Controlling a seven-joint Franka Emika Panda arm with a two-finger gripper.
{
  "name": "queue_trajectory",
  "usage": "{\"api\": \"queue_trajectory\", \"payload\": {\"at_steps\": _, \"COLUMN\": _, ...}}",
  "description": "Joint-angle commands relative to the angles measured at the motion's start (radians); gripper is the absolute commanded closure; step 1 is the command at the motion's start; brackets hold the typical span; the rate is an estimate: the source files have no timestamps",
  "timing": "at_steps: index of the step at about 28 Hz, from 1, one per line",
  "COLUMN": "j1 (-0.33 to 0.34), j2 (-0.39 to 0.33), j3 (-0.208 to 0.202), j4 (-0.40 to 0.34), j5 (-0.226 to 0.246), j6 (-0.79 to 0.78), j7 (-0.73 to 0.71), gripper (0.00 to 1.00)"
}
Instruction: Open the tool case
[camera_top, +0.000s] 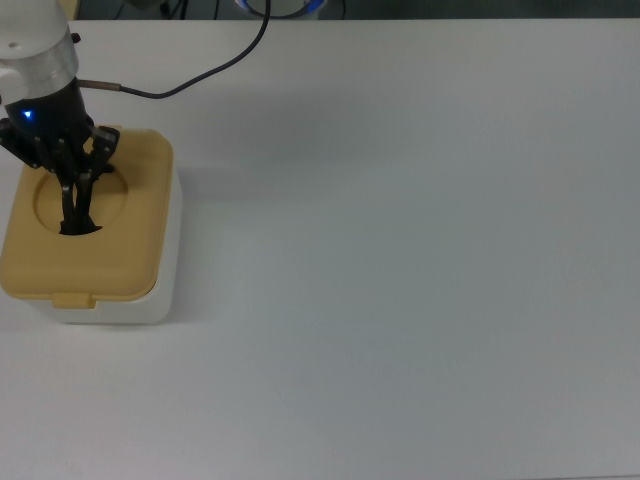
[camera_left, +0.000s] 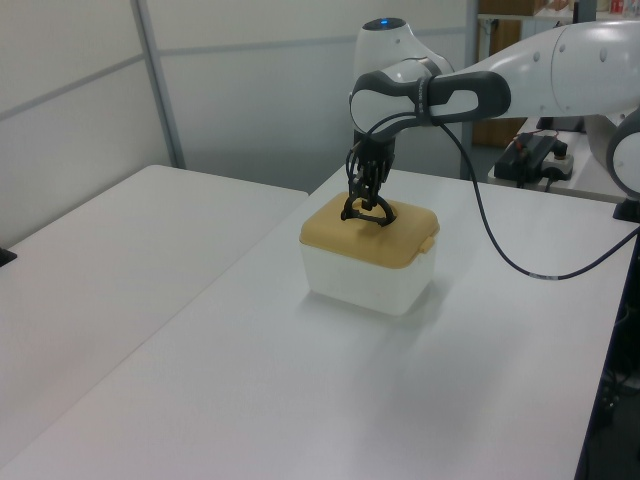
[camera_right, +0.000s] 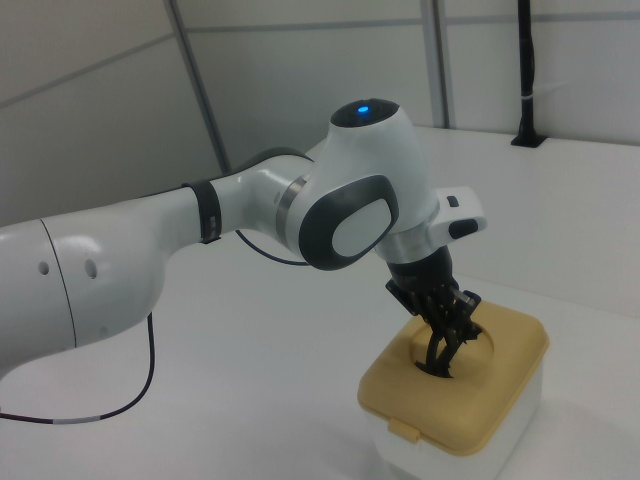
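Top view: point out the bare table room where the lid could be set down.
Everything toward the top view's right of the tool case is bare table. The only crowded spot is the case itself, with the hand in its lid recess.

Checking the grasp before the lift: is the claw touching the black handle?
Touching. In the left view the claw is closed around the raised handle on the tool case.

Lighting bright, even, diffuse overhead. Soft faint shadow beside the tool case (camera_top: 120, 290) on the white table (camera_top: 420, 260). No glare. Focus adequate throughout; slight softness only.
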Motion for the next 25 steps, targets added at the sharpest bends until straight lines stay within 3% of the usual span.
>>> {"api": "queue_trajectory", "payload": {"at_steps": 1, "j1": -0.003, "j2": 0.012, "j3": -0.001, "j4": 0.022, "j5": 0.023, "j6": 0.008, "j7": -0.025, "gripper": 0.87}}
{"api": "queue_trajectory", "payload": {"at_steps": 11, "j1": 0.006, "j2": -0.008, "j3": 0.006, "j4": 0.071, "j5": 0.051, "j6": -0.009, "j7": -0.020, "gripper": 0.87}}
{"api": "queue_trajectory", "payload": {"at_steps": 23, "j1": 0.049, "j2": -0.031, "j3": 0.010, "j4": 0.068, "j5": 0.040, "j6": -0.029, "j7": 0.019, "gripper": 0.87}}
{"api": "queue_trajectory", "payload": {"at_steps": 24, "j1": 0.049, "j2": -0.029, "j3": 0.010, "j4": 0.068, "j5": 0.040, "j6": -0.029, "j7": 0.018, "gripper": 0.84}}
{"api": "queue_trajectory", "payload": {"at_steps": 25, "j1": 0.048, "j2": -0.028, "j3": 0.009, "j4": 0.068, "j5": 0.040, "j6": -0.029, "j7": 0.018, "gripper": 0.75}}
